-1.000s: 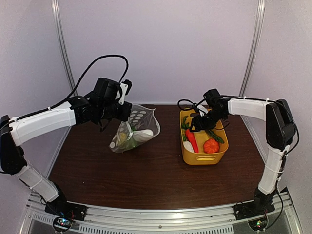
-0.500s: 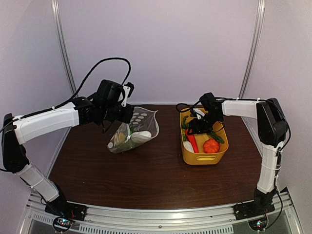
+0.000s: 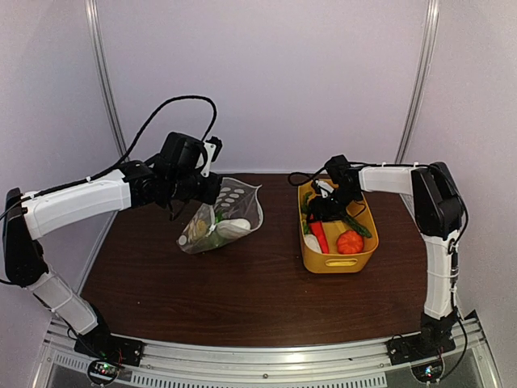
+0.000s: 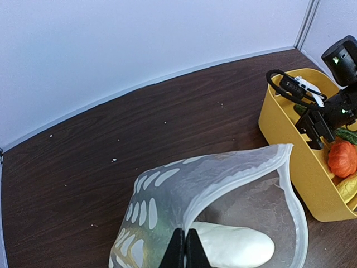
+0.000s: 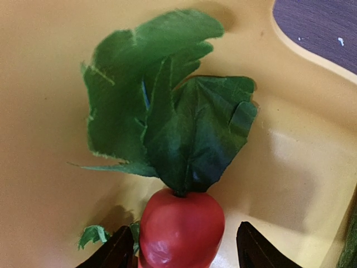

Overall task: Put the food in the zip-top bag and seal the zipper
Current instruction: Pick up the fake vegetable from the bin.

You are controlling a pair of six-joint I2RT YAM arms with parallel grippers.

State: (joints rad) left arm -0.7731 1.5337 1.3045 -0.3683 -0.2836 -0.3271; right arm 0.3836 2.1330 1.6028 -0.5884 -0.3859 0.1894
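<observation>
Reaching in from the left edge of the overhead view, the left gripper is pinched tight on the rim of the zip-top bag, with a white radish inside. Right of centre, the right gripper dips into the yellow basket, its fingers spread wide either side of a leafy red vegetable, near an orange pumpkin.
</observation>
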